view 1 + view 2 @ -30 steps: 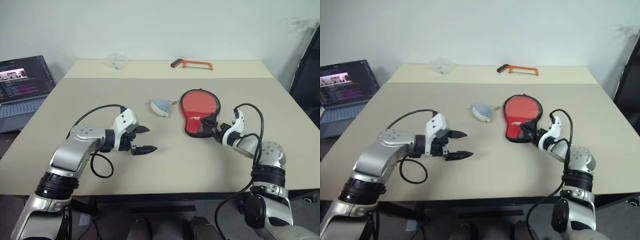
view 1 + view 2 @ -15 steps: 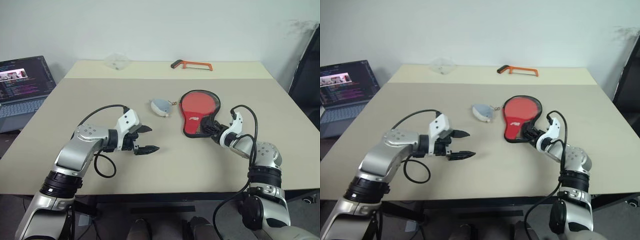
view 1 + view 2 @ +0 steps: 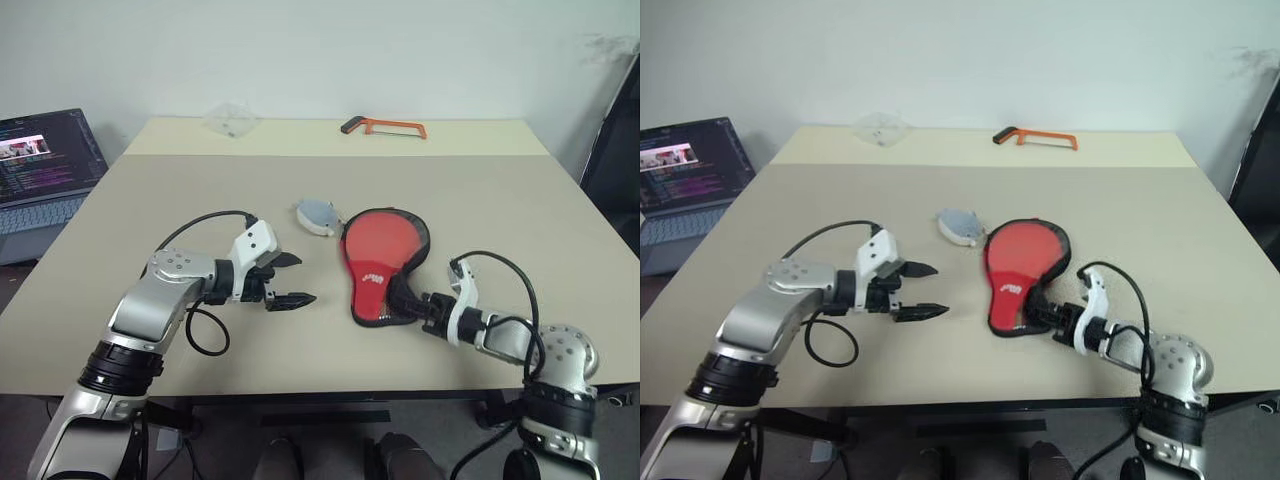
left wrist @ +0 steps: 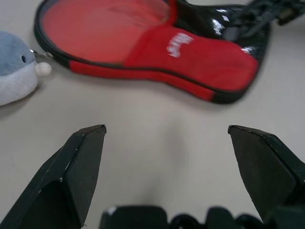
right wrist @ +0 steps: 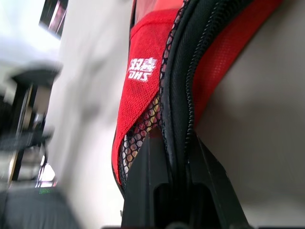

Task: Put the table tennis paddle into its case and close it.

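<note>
From the head cameras, the beige counter (image 3: 480, 190) ran back to a pale wall, a seam crossing it near the far end; an orange hacksaw (image 3: 385, 127) and a crumpled clear bag (image 3: 230, 119) lay beyond that seam, and an open laptop (image 3: 45, 165) sat on a separate surface off the counter's left edge. Mid-counter lay the case (image 3: 382, 262), red face up with its white logo, round end away from the robot and narrow end toward it, a grey-white plush toy (image 3: 317, 215) just beside its far left edge. The right hand (image 3: 405, 302) was clamped on the case's narrow end, while the left hand (image 3: 285, 280) hovered over bare counter well to the left of the case, fingers spread wide and holding nothing. Compared with a second earlier, the case had been dragged nearer the robot and a little leftward, its narrow end swung round, and the right arm had pulled back with it; the plush toy, saw and left hand sat where they had been. In the left wrist view, the two wide-set black fingertips (image 4: 83, 157) framed bare counter, with the case and the toy beyond. In the right wrist view, the fingers (image 5: 152, 181) pinched the case's black zipped edge, mesh pocket and logo right above them.
</note>
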Controlling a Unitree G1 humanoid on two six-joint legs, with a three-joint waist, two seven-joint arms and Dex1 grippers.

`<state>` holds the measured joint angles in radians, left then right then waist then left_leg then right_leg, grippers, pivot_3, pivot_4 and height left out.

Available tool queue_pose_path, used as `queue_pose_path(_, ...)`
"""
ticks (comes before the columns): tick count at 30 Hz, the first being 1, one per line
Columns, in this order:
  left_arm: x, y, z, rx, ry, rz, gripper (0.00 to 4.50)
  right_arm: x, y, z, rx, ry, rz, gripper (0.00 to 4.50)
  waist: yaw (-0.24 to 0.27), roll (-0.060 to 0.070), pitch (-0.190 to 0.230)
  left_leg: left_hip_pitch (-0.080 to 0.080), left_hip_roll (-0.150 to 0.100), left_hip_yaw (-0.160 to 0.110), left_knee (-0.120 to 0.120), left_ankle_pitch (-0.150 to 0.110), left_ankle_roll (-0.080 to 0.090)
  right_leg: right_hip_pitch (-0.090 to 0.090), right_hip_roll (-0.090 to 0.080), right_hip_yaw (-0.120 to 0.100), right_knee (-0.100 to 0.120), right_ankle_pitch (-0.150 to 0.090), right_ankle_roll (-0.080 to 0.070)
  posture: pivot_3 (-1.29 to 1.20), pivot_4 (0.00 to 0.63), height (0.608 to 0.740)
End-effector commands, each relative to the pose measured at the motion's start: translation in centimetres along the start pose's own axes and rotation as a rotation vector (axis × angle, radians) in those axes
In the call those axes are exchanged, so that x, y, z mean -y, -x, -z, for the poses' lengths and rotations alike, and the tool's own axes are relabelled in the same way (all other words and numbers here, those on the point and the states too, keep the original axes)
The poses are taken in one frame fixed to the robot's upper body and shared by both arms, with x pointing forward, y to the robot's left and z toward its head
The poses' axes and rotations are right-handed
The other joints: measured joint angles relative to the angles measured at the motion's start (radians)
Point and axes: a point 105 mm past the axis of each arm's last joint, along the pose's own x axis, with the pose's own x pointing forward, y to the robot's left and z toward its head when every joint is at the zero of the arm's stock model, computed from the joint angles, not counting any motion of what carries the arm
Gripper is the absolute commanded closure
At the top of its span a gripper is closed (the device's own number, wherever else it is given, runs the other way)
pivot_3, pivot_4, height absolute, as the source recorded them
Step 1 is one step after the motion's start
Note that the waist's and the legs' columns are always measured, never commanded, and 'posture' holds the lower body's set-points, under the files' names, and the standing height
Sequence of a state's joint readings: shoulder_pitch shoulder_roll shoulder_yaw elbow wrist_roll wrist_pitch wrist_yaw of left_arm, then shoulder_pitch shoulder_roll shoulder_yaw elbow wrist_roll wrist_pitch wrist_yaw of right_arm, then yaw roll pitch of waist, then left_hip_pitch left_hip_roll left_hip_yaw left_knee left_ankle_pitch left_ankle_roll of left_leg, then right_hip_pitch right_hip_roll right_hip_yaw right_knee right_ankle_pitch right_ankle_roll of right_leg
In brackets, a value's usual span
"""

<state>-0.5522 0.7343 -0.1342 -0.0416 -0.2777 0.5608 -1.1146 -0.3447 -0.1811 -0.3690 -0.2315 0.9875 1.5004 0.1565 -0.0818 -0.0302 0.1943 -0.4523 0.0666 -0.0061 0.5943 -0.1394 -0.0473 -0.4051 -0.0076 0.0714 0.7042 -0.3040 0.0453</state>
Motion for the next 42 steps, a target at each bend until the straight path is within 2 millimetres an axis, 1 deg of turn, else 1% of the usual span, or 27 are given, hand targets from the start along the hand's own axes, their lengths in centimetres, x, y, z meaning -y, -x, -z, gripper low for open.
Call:
queue_pose_path(1, 0.0, 0.3, -1.2, 0.008, -0.050, 0.010, 0.00, -2.3, 0.6, 3.2, -0.134, 0.047, -0.125, 4.48, 0.000, 0.000, 0.000, 0.000, 0.000, 0.000, 0.000, 0.000, 0.000, 0.000, 0.000, 0.000, -0.001, 0.000, 0.000, 0.00, 0.150, 0.740)
queue_pose_path(7, 0.0, 0.2, -1.4, 0.003, -0.057, 0.022, 0.00, -2.5, 1.5, 5.0, -0.202, 0.100, -0.133, 4.48, 0.000, 0.000, 0.000, 0.000, 0.000, 0.000, 0.000, 0.000, 0.000, 0.000, 0.000, 0.000, -0.001, -0.002, 0.004, 0.00, 0.150, 0.740)
queue_pose_path(11, 0.0, 0.1, -1.5, -0.001, -0.060, 0.026, 0.00, -1.6, 1.5, 6.0, -0.243, 0.105, -0.084, 4.48, 0.000, -0.001, 0.000, 0.000, 0.000, 0.000, 0.000, 0.000, 0.000, 0.000, 0.000, 0.000, -0.002, -0.002, 0.004, 0.00, 0.150, 0.740)
queue_pose_path(17, 0.0, 0.2, -1.7, -0.002, -0.063, 0.029, 0.00, -1.8, 1.1, 6.4, -0.253, 0.127, -0.083, 4.48, 0.000, -0.002, -0.001, 0.000, 0.000, 0.000, -0.001, 0.000, 0.000, 0.001, 0.000, 0.000, -0.005, -0.002, 0.004, 0.00, 0.150, 0.740)
queue_pose_path(21, 0.0, 0.3, -1.7, -0.006, -0.063, 0.025, 0.00, -2.7, 1.3, 6.9, -0.266, 0.139, -0.135, 4.48, 0.000, -0.002, -0.001, 0.000, 0.001, -0.001, -0.001, 0.000, 0.000, 0.001, 0.001, 0.000, -0.004, -0.002, 0.004, 0.00, 0.150, 0.740)
queue_pose_path(27, 0.0, 0.1, -1.7, -0.006, -0.063, 0.024, 0.00, -2.6, 1.5, 7.5, -0.281, 0.138, -0.127, 4.48, 0.001, -0.003, -0.002, 0.000, 0.001, -0.001, -0.001, 0.000, 0.000, 0.001, 0.001, 0.000, -0.005, -0.002, 0.004, 0.00, 0.150, 0.740)
queue_pose_path(32, 0.0, 0.1, -1.7, -0.006, -0.065, 0.025, 0.00, -3.0, 1.3, 7.7, -0.278, 0.136, -0.142, 4.48, 0.001, -0.003, -0.002, 0.000, 0.001, -0.001, -0.001, 0.000, 0.000, 0.001, 0.001, -0.001, -0.005, -0.002, 0.004, 0.00, 0.150, 0.740)
queue_pose_path(35, 0.0, 0.1, -1.7, -0.006, -0.065, 0.024, 0.00, -2.8, 1.2, 7.7, -0.272, 0.133, -0.129, 4.48, 0.001, -0.004, -0.002, 0.000, 0.001, -0.001, -0.001, 0.000, 0.000, 0.001, 0.001, -0.001, -0.005, -0.002, 0.004, 0.00, 0.150, 0.740)
queue_pose_path(37, 0.0, 0.1, -1.7, -0.006, -0.066, 0.023, 0.00, -3.2, 1.2, 7.4, -0.254, 0.147, -0.148, 4.48, 0.000, -0.004, -0.002, 0.000, 0.002, -0.001, -0.001, 0.000, 0.000, 0.001, 0.001, -0.001, -0.005, -0.002, 0.004, 0.00, 0.150, 0.740)
queue_pose_path(42, 0.1, 0.0, -1.7, -0.007, -0.070, 0.026, 0.00, -3.0, 1.2, 6.7, -0.233, 0.206, -0.117, 4.48, 0.000, -0.004, -0.002, 0.000, 0.002, -0.001, -0.001, 0.000, 0.000, 0.001, 0.002, -0.001, -0.005, -0.002, 0.004, 0.00, 0.150, 0.740)
